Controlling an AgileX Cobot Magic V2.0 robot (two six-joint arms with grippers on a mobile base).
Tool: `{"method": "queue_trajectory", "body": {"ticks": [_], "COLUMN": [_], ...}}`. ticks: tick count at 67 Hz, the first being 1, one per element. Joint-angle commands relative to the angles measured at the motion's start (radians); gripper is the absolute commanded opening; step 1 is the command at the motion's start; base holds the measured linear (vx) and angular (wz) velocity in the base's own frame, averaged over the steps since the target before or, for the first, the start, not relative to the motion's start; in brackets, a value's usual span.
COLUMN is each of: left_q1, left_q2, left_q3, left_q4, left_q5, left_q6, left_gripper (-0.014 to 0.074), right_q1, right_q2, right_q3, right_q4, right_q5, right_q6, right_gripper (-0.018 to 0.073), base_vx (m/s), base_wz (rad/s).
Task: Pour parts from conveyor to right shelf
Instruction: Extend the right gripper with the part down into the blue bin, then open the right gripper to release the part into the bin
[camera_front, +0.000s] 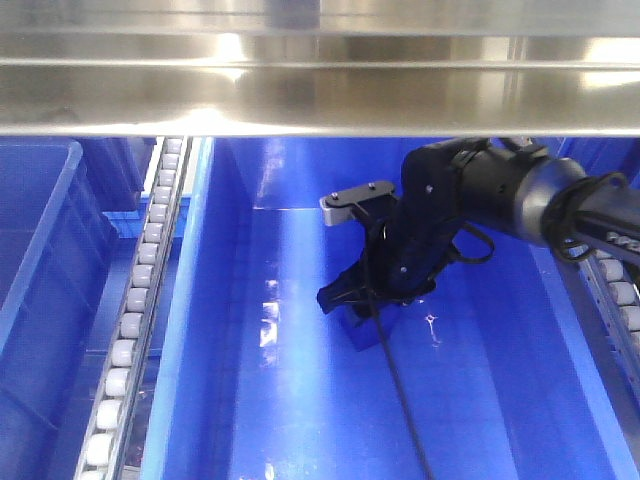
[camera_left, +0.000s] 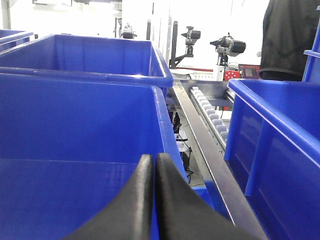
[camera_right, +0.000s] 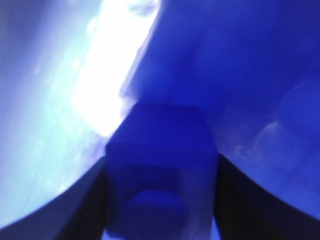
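A small blue box (camera_right: 161, 170) was held between the fingers of the right gripper (camera_front: 350, 300), low inside the large blue bin (camera_front: 300, 420) under the steel shelf rail (camera_front: 320, 100). Whether parts remained in the box could not be told, the wrist view being blurred. The left gripper (camera_left: 154, 200) was seen with its fingers pressed together on nothing, above another blue bin (camera_left: 75, 125) beside the roller track (camera_left: 212, 117). A slip was judged possible if the box were tipped too quickly, since only its sides were clamped.
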Motion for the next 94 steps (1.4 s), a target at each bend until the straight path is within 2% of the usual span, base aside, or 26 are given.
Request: {"method": "queue_trajectory", "body": {"ticks": [1, 11, 22, 27, 50, 59, 68, 94], "left_q1": [0.000, 0.000, 0.000, 0.000, 0.000, 0.000, 0.000, 0.000], "left_q2": [-0.010, -0.010, -0.010, -0.010, -0.010, -0.010, -0.010, -0.010], "left_q3": [0.027, 0.027, 0.027, 0.027, 0.027, 0.027, 0.027, 0.027], "left_q4": [-0.010, -0.010, -0.010, -0.010, -0.010, -0.010, -0.010, -0.010], "left_q5": [-0.079, -0.079, -0.079, -0.079, -0.079, -0.079, -0.079, -0.079], "left_q6": [-0.007, -0.007, -0.007, -0.007, -0.007, -0.007, -0.007, -0.007], "left_gripper": [-0.0006, -0.0006, -0.0006, -0.0006, -0.0006, -0.0006, -0.0006, -0.0006], "right_q1": [0.000, 0.000, 0.000, 0.000, 0.000, 0.000, 0.000, 0.000], "right_q2": [-0.039, -0.067, -0.138, -0.192, -0.520, -0.669, -0.842, -1.356], "right_q3": [-0.035, -0.035, -0.031, 0.008, 0.395, 0.534, 0.641, 0.858], "right_q4": [-0.032, -0.069, -0.099, -0.099, -0.088, -0.086, -0.086, -0.085], "right_q5": [-0.027, -0.058, -0.089, -0.150, -0.553, -0.654, -0.693, -0.680], "right_q6": [0.034, 0.032, 0.021, 0.017, -0.002, -0.002, -0.002, -0.002], "right_gripper": [0.0503, 0.0552, 0.0555, 0.0555, 0.0555, 0.0554, 0.0549, 0.0507], "base_vx": [0.00, 0.00, 0.00, 0.00, 0.00, 0.00, 0.00, 0.00], "base_wz": [0.00, 0.00, 0.00, 0.00, 0.00, 0.00, 0.00, 0.00]}}
